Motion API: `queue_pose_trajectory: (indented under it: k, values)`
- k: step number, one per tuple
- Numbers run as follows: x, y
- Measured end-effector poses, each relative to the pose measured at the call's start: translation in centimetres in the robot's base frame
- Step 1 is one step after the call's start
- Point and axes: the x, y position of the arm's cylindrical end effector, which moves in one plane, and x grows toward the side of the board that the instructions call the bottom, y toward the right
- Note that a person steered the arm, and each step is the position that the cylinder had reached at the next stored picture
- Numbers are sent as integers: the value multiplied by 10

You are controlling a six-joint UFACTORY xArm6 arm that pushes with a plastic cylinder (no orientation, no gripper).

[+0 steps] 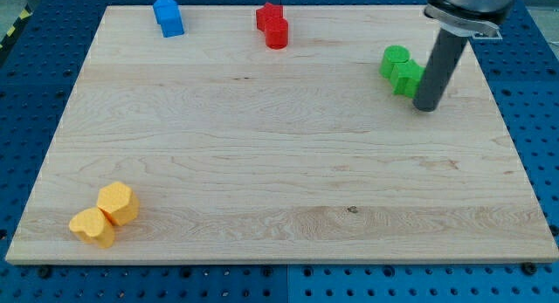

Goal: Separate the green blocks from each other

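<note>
Two green blocks sit touching each other at the view's upper right: a round green one and, just to its lower right, a second green block of blocky shape. My tip stands on the board right beside the second green block, at its lower right edge, close to or touching it. The dark rod rises from there toward the view's top right.
Two blue blocks stand together at the top left. Two red blocks stand together at the top centre. Two yellow blocks lie touching at the bottom left. The wooden board rests on a blue perforated table.
</note>
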Motion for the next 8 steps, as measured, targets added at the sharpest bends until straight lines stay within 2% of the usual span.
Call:
queue_pose_trajectory:
  k: [2,6,8]
  values:
    - [-3,23]
    - [-50,8]
    - [-55,2]
